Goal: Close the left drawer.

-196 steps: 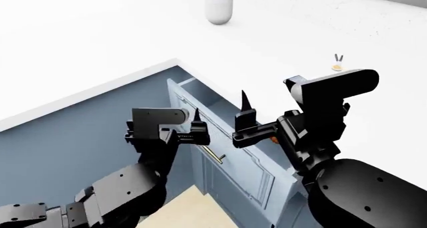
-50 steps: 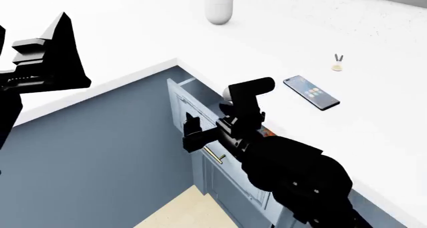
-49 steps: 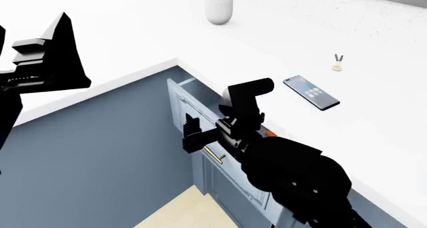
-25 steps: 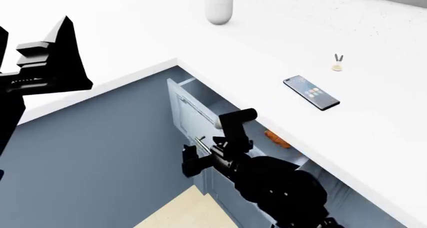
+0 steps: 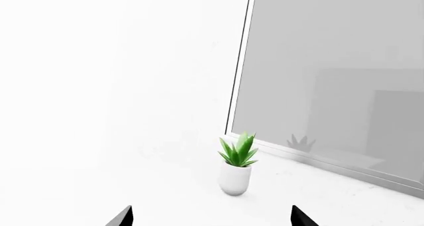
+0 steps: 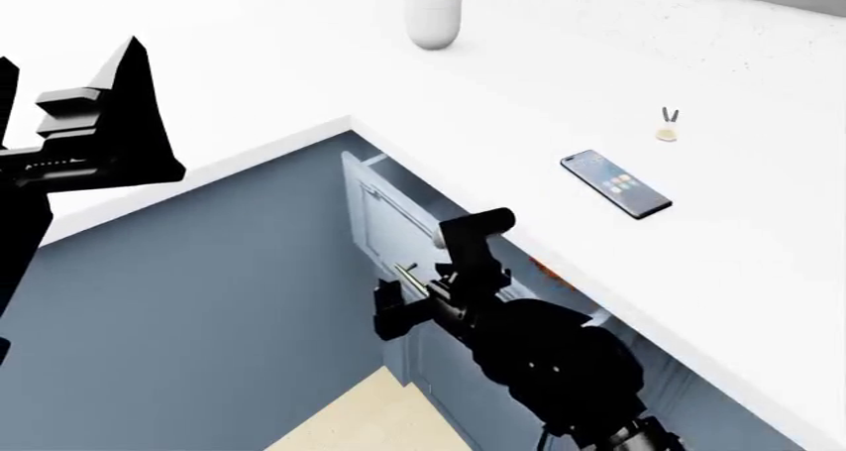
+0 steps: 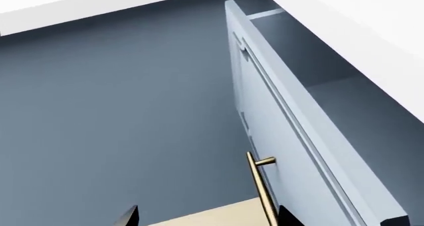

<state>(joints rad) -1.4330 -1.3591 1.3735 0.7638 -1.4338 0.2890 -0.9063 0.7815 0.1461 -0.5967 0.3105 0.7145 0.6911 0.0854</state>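
The left drawer is pale blue-grey and stands partly open under the white counter, with a narrow gap behind its front. Its brass bar handle sits on the panel front. My right gripper is open, low in front of the drawer. In the right wrist view the drawer front runs past one fingertip, the handle lies just inside it, and the gripper holds nothing. My left gripper is raised far to the left, open and empty.
A white pot with a green plant stands at the back of the counter, also in the left wrist view. A phone and a small object lie on the counter. Something orange shows inside the drawer. Blue-grey cabinet side.
My right arm has dropped lower in front of the drawer, and the drawer front has moved in towards the cabinet, narrowing the gap. The left arm has stayed raised at the left.
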